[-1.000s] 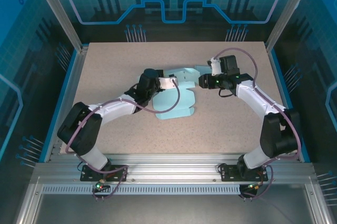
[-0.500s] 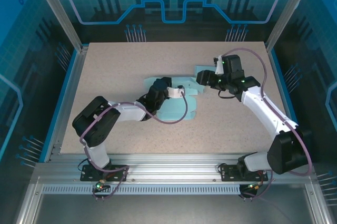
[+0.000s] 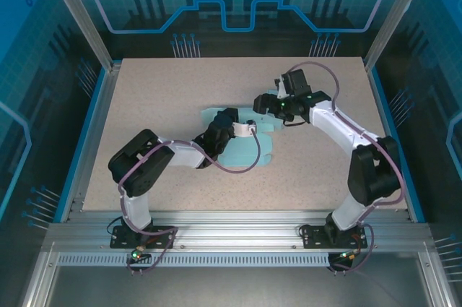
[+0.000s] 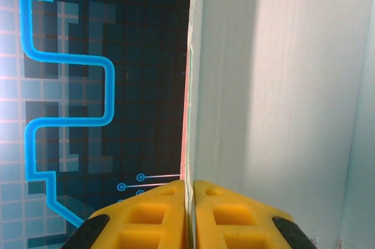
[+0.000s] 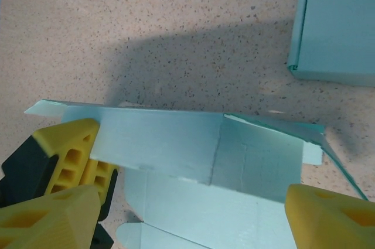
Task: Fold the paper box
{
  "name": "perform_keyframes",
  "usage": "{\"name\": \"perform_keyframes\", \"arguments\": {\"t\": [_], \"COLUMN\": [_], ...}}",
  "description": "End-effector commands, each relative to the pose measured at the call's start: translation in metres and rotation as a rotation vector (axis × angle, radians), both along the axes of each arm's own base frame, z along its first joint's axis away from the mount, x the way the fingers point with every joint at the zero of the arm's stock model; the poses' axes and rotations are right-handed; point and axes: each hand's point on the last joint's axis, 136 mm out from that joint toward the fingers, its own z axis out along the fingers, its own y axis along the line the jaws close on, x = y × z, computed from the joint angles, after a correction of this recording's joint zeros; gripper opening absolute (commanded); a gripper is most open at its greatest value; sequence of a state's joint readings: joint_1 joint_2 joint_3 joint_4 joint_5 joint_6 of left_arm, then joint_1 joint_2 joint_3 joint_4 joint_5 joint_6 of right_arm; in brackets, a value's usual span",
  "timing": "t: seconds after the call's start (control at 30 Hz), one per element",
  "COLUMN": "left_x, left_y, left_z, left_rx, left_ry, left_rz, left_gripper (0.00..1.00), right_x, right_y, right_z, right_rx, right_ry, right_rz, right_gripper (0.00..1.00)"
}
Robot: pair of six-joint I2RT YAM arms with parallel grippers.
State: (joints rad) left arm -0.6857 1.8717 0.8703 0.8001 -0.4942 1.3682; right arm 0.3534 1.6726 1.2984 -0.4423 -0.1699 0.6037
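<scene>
The light blue paper box (image 3: 244,149) lies partly unfolded at the middle of the table. My left gripper (image 3: 245,128) is shut on one of its upright panels. In the left wrist view the yellow fingers (image 4: 158,214) pinch the thin edge of the box panel (image 4: 281,114). My right gripper (image 3: 264,105) hovers just behind the box, open. In the right wrist view its wide-spread fingertips (image 5: 331,214) stand to either side of the raised panel (image 5: 193,143), and the left gripper's fingers (image 5: 73,155) hold that panel's left end.
A second light blue folded piece (image 5: 340,20) lies flat on the speckled table (image 3: 159,97) just behind the right gripper. Blue rails (image 3: 90,133) edge the table at left and right, and a frame stands at the back.
My right gripper has opened wide and swung left over the box's raised panel. The left arm has shifted slightly right, still pinching the panel.
</scene>
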Motion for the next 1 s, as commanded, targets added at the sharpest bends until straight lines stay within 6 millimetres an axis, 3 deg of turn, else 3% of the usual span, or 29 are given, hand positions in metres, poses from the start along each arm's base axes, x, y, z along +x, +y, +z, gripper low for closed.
{"name": "perform_keyframes", "arguments": {"t": [0.0,0.3,0.6,0.83,0.97], "left_x": [0.0,0.007,0.005,0.001,-0.01], "left_y": [0.0,-0.005,-0.009,-0.012,-0.013], "left_z": [-0.011,-0.02,-0.016,-0.007,-0.006], "left_rx": [0.009,-0.006,-0.051,-0.111,-0.141], "left_ry": [0.0,0.014,0.027,0.057,0.109], "left_rz": [0.012,0.014,-0.002,-0.014,-0.039], "left_gripper": [0.13,0.14,0.14,0.14,0.14], "right_x": [0.007,0.019,0.034,0.029,0.016], "right_y": [0.016,0.033,0.05,0.043,0.039], "right_z": [0.0,-0.022,-0.028,-0.032,-0.026], "right_rx": [0.067,0.165,0.24,0.195,0.181], "right_ry": [0.025,0.078,0.063,0.063,0.037], "right_rz": [0.007,0.007,0.039,0.043,0.079], "right_gripper": [0.82,0.74,0.44,0.46,0.54]}}
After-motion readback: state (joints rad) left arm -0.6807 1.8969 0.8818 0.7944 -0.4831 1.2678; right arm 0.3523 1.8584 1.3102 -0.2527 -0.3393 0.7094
